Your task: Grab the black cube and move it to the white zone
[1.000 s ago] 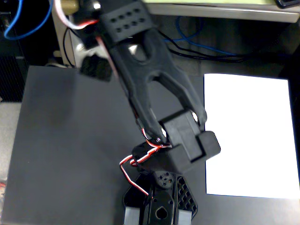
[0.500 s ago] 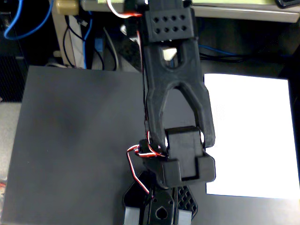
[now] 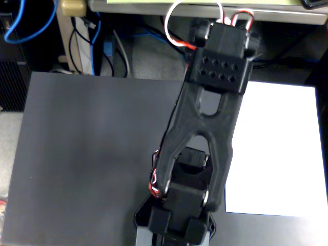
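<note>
A black robot arm [image 3: 205, 138] reaches from far to near across a dark grey mat [image 3: 87, 154]. The white zone [image 3: 277, 148] lies right. Pincer and black cube are hidden; its opening cannot be told.

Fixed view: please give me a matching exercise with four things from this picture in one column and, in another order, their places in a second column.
Things:
1. white zone
2. dark grey mat
3. robot arm
4. blue cable

Places in the fixed view:
A. top left corner
B. right side
C. centre, reaching from the top down to the bottom edge
D. left and middle, partly under the arm

Pairs: 1-B, 2-D, 3-C, 4-A
</note>
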`<action>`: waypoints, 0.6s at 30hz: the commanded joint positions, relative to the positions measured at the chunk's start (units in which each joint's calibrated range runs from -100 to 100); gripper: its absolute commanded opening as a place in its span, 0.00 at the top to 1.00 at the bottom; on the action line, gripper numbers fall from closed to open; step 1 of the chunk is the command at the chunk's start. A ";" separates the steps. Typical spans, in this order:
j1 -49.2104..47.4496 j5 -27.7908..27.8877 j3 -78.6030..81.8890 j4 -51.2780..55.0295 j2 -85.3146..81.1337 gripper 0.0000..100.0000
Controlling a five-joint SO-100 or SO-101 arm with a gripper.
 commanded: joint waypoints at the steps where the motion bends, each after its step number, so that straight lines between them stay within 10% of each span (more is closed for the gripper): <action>1: 6.32 2.77 -0.48 -0.21 -2.76 0.99; 18: 23.25 12.98 22.01 -10.67 -2.68 0.99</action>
